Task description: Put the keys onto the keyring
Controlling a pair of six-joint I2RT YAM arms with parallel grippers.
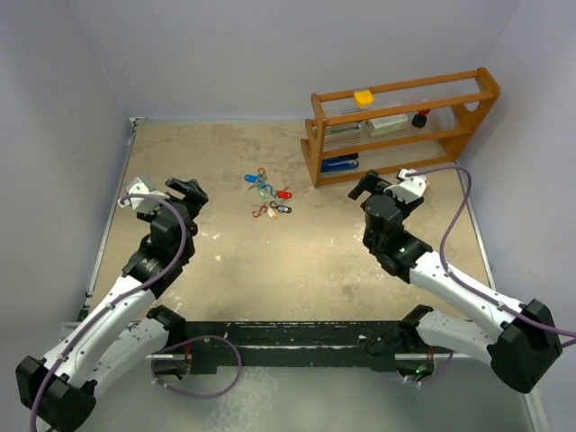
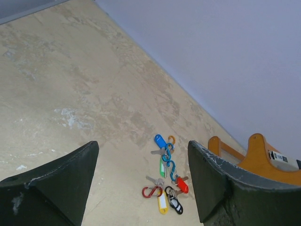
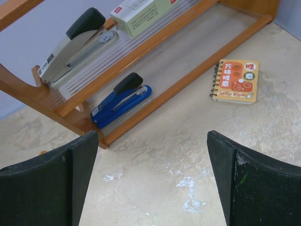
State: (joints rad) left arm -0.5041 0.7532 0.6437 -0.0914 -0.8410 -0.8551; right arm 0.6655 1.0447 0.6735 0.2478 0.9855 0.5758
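Observation:
The keys (image 1: 268, 196) lie in a loose cluster on the beige table, between my two arms and a little left of centre. In the left wrist view the keys (image 2: 167, 174) carry blue (image 2: 160, 140), green (image 2: 162, 167), red (image 2: 182, 185), yellow (image 2: 162, 203) and black (image 2: 175, 201) tags, mixed with small coloured clips (image 2: 151, 191). I cannot pick out a separate keyring among them. My left gripper (image 1: 189, 191) (image 2: 142, 146) is open and empty, left of the cluster and facing it. My right gripper (image 1: 364, 186) (image 3: 152, 136) is open and empty, right of the cluster, facing the rack.
A wooden rack (image 1: 400, 126) stands at the back right with a blue stapler (image 3: 121, 100), a grey stapler (image 3: 77, 44) and a box (image 3: 141, 14) on its shelves. A small orange notebook (image 3: 235, 81) lies on the table beside it. Walls close off the back and sides.

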